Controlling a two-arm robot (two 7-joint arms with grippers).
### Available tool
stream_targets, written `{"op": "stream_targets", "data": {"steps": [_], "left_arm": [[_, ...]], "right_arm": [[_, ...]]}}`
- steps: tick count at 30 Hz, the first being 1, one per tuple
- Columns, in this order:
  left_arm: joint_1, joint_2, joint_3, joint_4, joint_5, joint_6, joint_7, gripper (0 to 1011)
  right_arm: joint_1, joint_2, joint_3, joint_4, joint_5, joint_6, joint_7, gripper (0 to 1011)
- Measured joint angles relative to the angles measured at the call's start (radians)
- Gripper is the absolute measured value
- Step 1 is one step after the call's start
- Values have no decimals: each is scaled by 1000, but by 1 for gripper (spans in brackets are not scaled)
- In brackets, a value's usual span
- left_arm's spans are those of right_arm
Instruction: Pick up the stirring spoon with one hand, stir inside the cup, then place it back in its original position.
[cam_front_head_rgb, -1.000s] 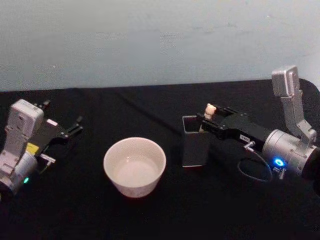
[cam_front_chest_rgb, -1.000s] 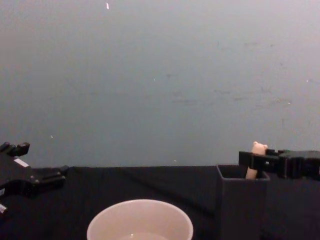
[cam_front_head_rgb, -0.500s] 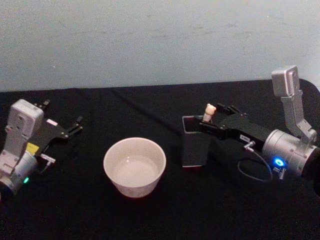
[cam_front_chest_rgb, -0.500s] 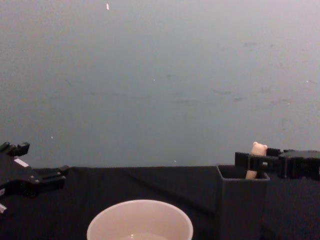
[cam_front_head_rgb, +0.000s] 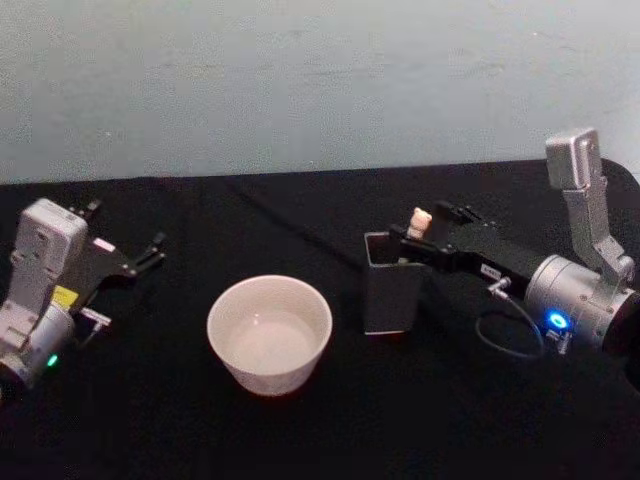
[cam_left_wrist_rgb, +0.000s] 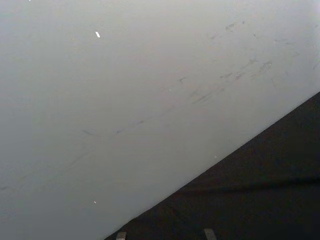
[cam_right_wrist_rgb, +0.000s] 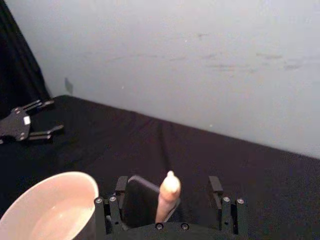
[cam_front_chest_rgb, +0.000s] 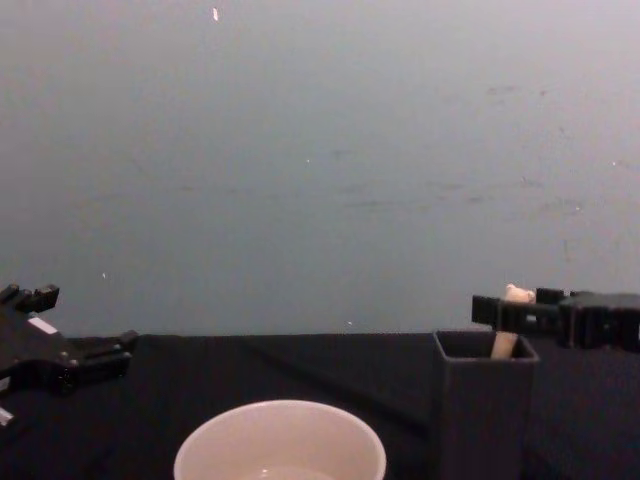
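Spoon (cam_right_wrist_rgb: 168, 195) stands in the dark holder (cam_front_head_rgb: 391, 285) right of the cup (cam_front_head_rgb: 269, 331). Right pincer (cam_right_wrist_rgb: 169, 205) has risen slightly around its handle, fingers spread and gripping nothing: spoon just released. Left pincer (cam_front_head_rgb: 128, 262) parked left of the cup, open.

No legible text, number or brand is found anywhere; small white and yellow stickers are seen on the left gripper (cam_front_head_rgb: 125, 265), but nothing on them can be read.
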Motion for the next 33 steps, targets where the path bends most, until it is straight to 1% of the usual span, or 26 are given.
{"op": "stream_targets", "data": {"steps": [4, 5, 7, 8, 10, 11, 13, 14, 17, 18, 19, 20, 22, 23, 27, 28, 33], "left_arm": [[0, 0, 0, 0, 0, 0, 0, 1001], [0, 0, 0, 0, 0, 0, 0, 1001], [0, 0, 0, 0, 0, 0, 0, 1001], [0, 0, 0, 0, 0, 0, 0, 1001], [0, 0, 0, 0, 0, 0, 0, 1001], [0, 0, 0, 0, 0, 0, 0, 1001], [0, 0, 0, 0, 0, 0, 0, 1001], [0, 0, 0, 0, 0, 0, 0, 1001], [0, 0, 0, 0, 0, 0, 0, 1001], [0, 0, 0, 0, 0, 0, 0, 1001], [0, 0, 0, 0, 0, 0, 0, 1001], [0, 0, 0, 0, 0, 0, 0, 1001], [0, 0, 0, 0, 0, 0, 0, 1001], [0, 0, 0, 0, 0, 0, 0, 1001], [0, 0, 0, 0, 0, 0, 0, 1001], [0, 0, 0, 0, 0, 0, 0, 1001], [0, 0, 0, 0, 0, 0, 0, 1001]], "right_arm": [[1, -17, 18, -3, -21, -37, -24, 1002], [2, -27, 30, -5, -31, -61, -37, 1002], [3, -37, 44, -7, -38, -80, -50, 1002], [3, -50, 57, -11, -50, -104, -73, 1003], [3, -64, 70, -17, -68, -128, -102, 1002], [2, -75, 79, -21, -91, -149, -133, 1002], [-2, -88, 84, -24, -126, -171, -175, 1002], [-5, -99, 83, -23, -177, -190, -228, 1003], [-12, -113, 68, -8, -282, -219, -320, 1002], [-16, -122, 56, 10, -350, -233, -375, 1002], [-19, -125, 52, 18, -376, -238, -396, 1002], [-26, -131, 40, 38, -433, -246, -443, 1002], [-34, -135, 30, 57, -481, -250, -478, 1003], [-44, -138, 22, 73, -514, -251, -503, 1002], [-63, -141, 13, 101, -552, -247, -522, 1002], [-72, -142, 11, 110, -559, -238, -523, 1002], [-96, -148, 11, 132, -563, -212, -510, 1002]]}}
